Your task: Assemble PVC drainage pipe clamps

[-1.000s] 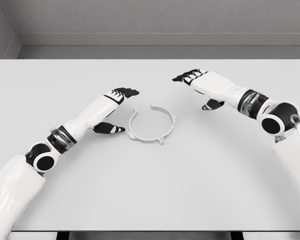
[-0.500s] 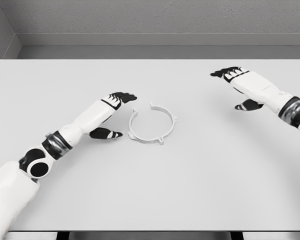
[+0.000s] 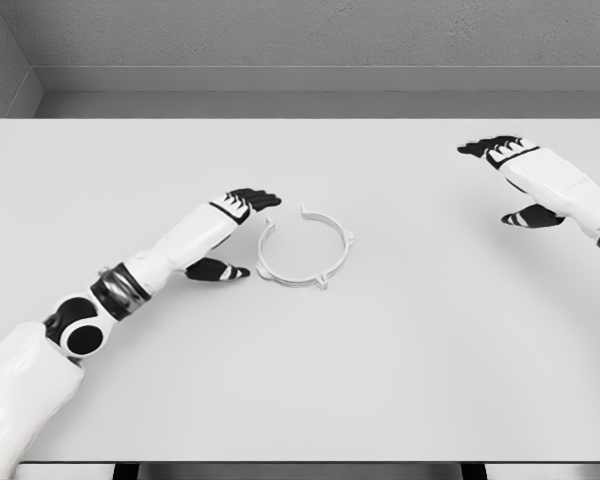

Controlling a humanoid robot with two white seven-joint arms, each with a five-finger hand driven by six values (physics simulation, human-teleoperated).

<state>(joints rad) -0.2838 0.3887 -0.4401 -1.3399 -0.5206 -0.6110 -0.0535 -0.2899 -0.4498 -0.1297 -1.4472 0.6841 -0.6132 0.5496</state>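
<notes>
One white clamp ring (image 3: 305, 252) lies ungrasped on the table (image 3: 380, 350); left hand (image 3: 235, 228), fingers open, just beside it, apparently not touching; right hand (image 3: 520, 180), open, well apart. Next: grasp the ring.

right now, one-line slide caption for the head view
Left robot hand open beside a white pipe clamp ring lying flat on the table; right robot hand open, far to the right.
</notes>
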